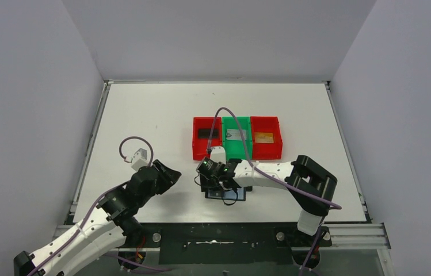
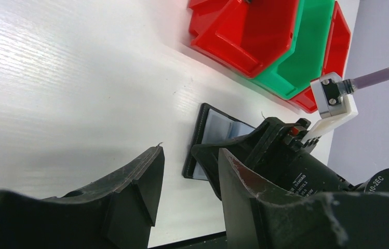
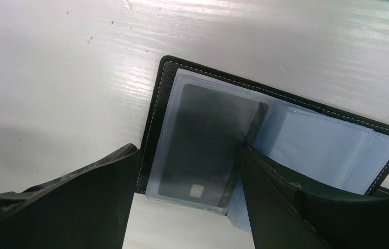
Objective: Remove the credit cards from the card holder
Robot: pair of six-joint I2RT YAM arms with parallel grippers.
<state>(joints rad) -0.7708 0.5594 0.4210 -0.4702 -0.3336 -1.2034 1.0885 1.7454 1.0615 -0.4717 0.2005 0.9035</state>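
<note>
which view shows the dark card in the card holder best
Right wrist: the card holder lies open and the dark card shows through its clear pocket. Top external hides most of both under the right arm; left wrist sees the card holder slantwise, card not discernible.

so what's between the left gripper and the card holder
Only bare table; the top view shows it between left gripper and card holder.

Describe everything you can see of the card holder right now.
The card holder lies open and flat on the white table, on the arms' side of the bins. Black leather-like cover, pale stitching; shiny grey-blue plastic pockets inside. One clear sleeve holds a dark card with a chip. The open right gripper straddles that sleeve, one finger at the fold, the other at the outer edge.
</note>
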